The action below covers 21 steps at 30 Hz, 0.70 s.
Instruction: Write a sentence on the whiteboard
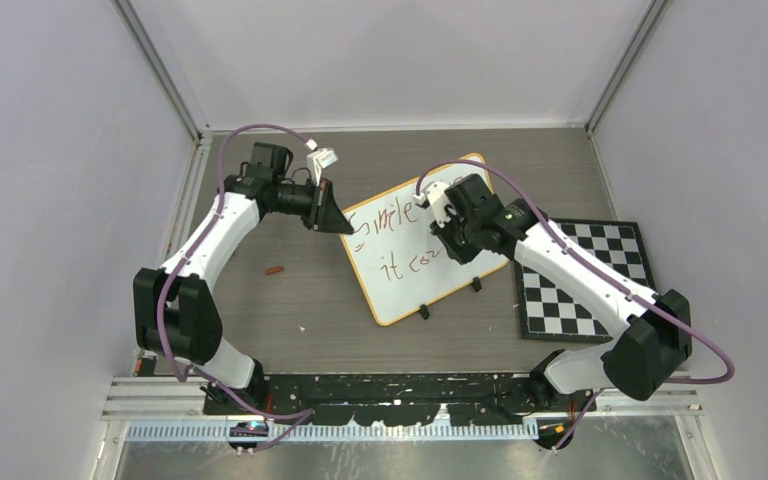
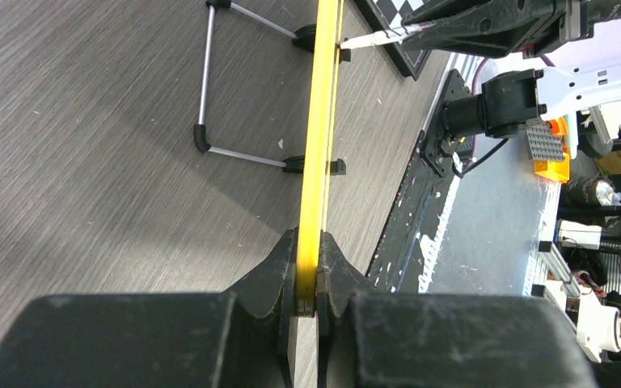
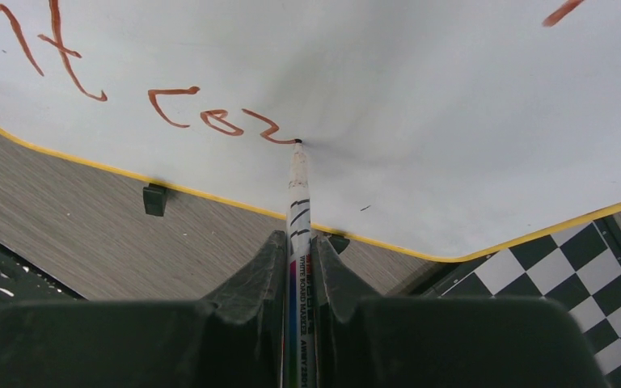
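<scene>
The whiteboard (image 1: 405, 270) stands tilted mid-table on its small black feet, its yellow rim (image 2: 321, 137) seen edge-on in the left wrist view. My left gripper (image 1: 338, 222) is shut on the board's upper left edge. The sentence (image 1: 400, 240) shows red-brown words in two lines; its lower line (image 3: 129, 97) reads "it" and the start of a further word. My right gripper (image 3: 300, 242) is shut on a white whiteboard marker (image 3: 297, 194). The marker's tip (image 3: 297, 142) touches the board at the end of the last stroke.
A black-and-white checkered mat (image 1: 585, 280) lies right of the board, under my right arm. A small red-brown cap (image 1: 276, 269) lies on the table to the board's left. The board's wire stand (image 2: 210, 97) rests on the table behind it.
</scene>
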{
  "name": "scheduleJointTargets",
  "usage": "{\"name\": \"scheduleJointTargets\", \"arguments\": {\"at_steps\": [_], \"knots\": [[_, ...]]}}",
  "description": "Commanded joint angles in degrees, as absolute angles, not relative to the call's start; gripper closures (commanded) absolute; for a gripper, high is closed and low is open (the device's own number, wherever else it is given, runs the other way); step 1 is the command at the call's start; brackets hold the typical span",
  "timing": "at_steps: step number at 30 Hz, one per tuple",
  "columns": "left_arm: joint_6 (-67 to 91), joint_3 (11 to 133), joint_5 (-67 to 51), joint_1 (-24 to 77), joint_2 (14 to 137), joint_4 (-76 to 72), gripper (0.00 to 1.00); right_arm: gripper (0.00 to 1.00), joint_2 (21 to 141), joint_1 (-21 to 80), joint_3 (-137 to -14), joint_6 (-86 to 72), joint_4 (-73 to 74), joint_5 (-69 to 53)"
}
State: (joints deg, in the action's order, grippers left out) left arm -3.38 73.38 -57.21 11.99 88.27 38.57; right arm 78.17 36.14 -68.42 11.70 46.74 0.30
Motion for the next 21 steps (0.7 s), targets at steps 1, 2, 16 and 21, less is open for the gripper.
{"name": "scheduleJointTargets", "arguments": {"at_steps": [1,2,16,21], "knots": [[-4.59,74.88,-54.23,11.69,87.88,38.63,1.0,1.0,78.88,35.68,-72.31,12.54,44.75,2.99],[-4.57,74.89,-54.26,11.76,87.83,38.67,1.0,1.0,78.96,35.61,-72.65,12.3,44.76,2.97],[-4.79,74.45,-54.1,11.69,87.75,38.58,1.0,1.0,78.81,35.58,-69.35,11.23,44.61,1.06],[-4.83,74.47,-54.06,11.7,87.78,38.65,1.0,1.0,77.64,35.59,-67.26,10.46,44.52,0.79]]}}
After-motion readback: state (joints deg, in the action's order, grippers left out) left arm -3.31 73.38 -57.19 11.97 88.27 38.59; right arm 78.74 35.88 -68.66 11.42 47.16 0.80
